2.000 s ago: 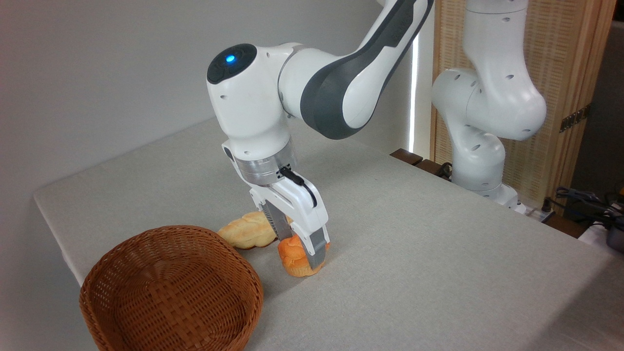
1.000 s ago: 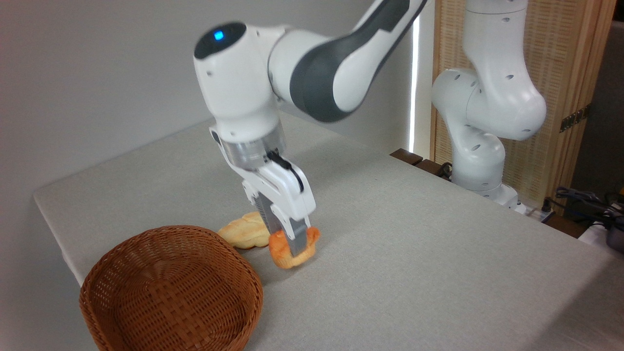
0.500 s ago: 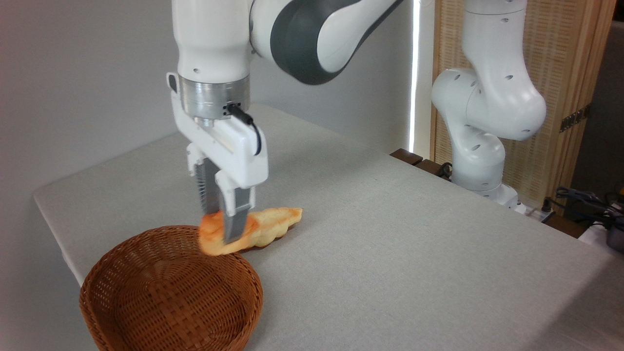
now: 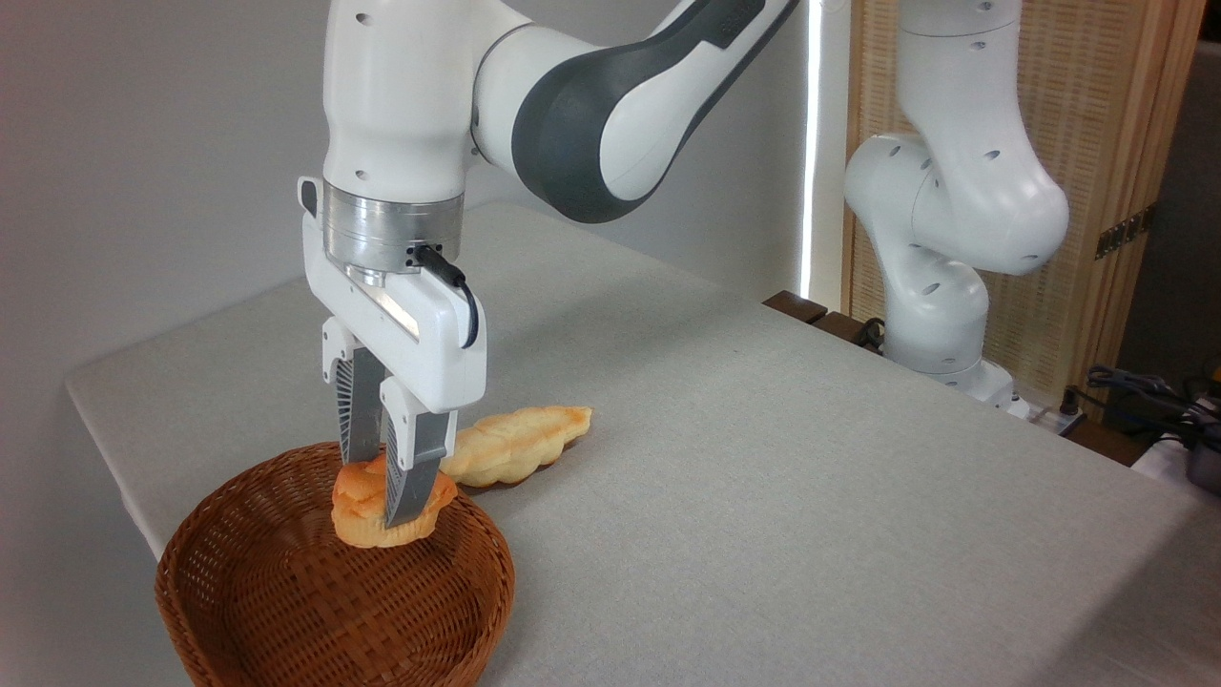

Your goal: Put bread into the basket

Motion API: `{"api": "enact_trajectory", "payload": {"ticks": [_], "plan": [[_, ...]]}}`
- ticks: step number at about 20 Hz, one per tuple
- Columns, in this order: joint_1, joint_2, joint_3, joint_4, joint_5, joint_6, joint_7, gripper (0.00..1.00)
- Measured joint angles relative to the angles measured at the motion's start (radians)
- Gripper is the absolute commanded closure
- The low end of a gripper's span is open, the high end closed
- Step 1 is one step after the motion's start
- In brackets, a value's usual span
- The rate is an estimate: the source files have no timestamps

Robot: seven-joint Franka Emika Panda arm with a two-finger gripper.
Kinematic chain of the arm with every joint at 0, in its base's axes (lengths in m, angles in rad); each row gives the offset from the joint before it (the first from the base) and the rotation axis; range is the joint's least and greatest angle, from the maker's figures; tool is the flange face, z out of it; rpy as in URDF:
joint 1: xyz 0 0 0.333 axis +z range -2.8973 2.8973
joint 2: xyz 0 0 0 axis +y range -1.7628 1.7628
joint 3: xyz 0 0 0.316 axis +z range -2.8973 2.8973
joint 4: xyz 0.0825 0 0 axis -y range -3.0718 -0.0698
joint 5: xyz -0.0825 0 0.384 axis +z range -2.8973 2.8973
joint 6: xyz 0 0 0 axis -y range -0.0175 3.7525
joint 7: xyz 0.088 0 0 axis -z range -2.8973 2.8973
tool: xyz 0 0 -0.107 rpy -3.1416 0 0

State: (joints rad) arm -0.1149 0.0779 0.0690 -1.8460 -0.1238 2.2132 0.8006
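Note:
The bread (image 4: 367,506), a small orange bun with a lumpy top, hangs over the far right part of the basket (image 4: 286,611), just inside its rim. My gripper (image 4: 379,491) points down at a slight tilt and is shut on the bun, one finger in front of it and one behind. The basket is a round brown wicker bowl at the table's near left corner, with nothing lying in it.
A longer pale braided loaf (image 4: 520,442) lies on the grey tablecloth (image 4: 763,496) just right of the basket. The arm's white base (image 4: 940,315) stands at the table's far right edge. Cables (image 4: 1145,396) lie beyond it.
The gripper lifted the bun off the table beside the loaf and carried it left. It now hangs over the basket, slightly lower than half a second ago.

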Motion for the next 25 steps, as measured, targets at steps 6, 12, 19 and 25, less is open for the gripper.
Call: {"api": "enact_trajectory", "payload": {"ticks": [6, 12, 19, 25], "plan": [[0.0, 0.001, 0.0, 0.001, 0.0, 0.0, 0.0, 0.0], [0.0, 0.001, 0.0, 0.004, 0.0, 0.0, -0.01, 0.0], [0.0, -0.048, 0.0, 0.019, 0.0, -0.089, -0.077, 0.0], [0.0, -0.108, 0.0, 0.02, 0.003, -0.31, -0.151, 0.0]]}}
